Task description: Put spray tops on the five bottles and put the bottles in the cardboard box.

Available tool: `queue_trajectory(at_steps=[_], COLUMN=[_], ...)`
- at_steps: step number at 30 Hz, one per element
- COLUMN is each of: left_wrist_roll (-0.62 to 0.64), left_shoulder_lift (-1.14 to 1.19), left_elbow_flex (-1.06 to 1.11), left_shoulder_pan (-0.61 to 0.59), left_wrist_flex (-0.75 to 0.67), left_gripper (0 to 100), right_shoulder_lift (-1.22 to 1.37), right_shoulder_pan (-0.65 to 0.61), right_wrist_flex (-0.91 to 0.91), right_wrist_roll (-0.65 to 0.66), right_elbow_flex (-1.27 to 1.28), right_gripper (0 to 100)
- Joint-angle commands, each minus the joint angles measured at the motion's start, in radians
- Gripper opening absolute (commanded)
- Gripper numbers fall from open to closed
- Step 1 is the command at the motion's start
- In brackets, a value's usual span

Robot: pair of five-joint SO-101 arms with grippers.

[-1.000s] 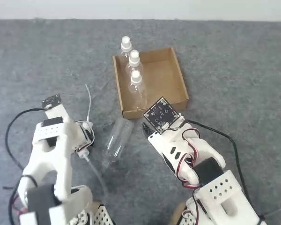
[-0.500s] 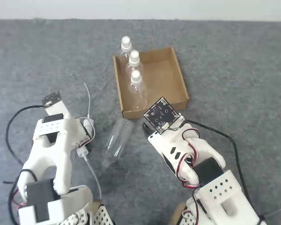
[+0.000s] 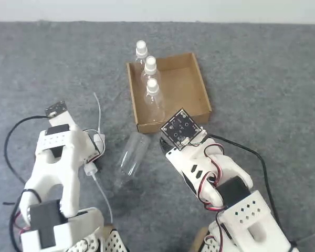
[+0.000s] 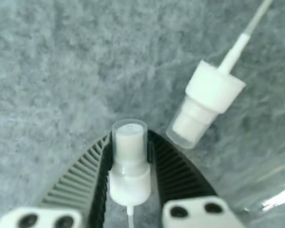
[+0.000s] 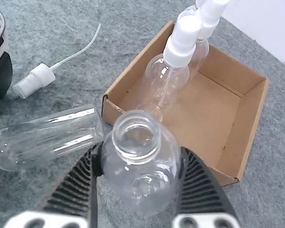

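My left gripper point(image 4: 129, 142) is shut on a white spray top point(image 4: 129, 168), held low over the grey carpet; its thin tube point(image 3: 102, 191) trails toward the near edge. A second spray top point(image 4: 206, 102) lies loose close beside it. My right gripper point(image 5: 138, 154) is shut on an open clear bottle point(image 5: 137, 168), upright just in front of the cardboard box point(image 3: 199, 86). Another open bottle point(image 3: 131, 155) lies on its side between the arms. Three capped bottles point(image 3: 153, 100) stand in a row along the box's left wall.
The right half of the box floor point(image 5: 213, 118) is bare cardboard. The loose spray top's tube point(image 3: 98, 113) stretches away from the arms over the carpet. Open carpet point(image 3: 262, 79) lies to the right of the box.
My left arm has shifted a little to the left with the spray top in it, and the tube has followed. The right arm and its bottle have stayed still.
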Motion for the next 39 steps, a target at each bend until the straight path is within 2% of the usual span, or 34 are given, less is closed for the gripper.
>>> queue_trajectory(at_steps=[1,10,34,39], left_wrist_roll=[0.008,0.014,0.017,0.087], left_shoulder_lift=[-0.120,-0.496,-0.904,-0.982], left_elbow_flex=[-0.053,-0.050,-0.051,-0.051], left_shoulder_pan=[-0.008,0.000,0.003,0.003], left_wrist_flex=[0.017,0.066,0.009,0.009], left_gripper=[1,1,1,1], right_shoulder_lift=[-0.031,-0.030,-0.031,-0.031], right_shoulder_pan=[0.008,0.005,0.002,0.002], right_wrist_flex=[-0.022,-0.019,-0.015,-0.015], right_wrist_roll=[-0.008,-0.008,-0.008,-0.008], right_elbow_flex=[-0.011,-0.011,-0.011,-0.011], right_gripper=[3.7,3.7,3.7,3.7])
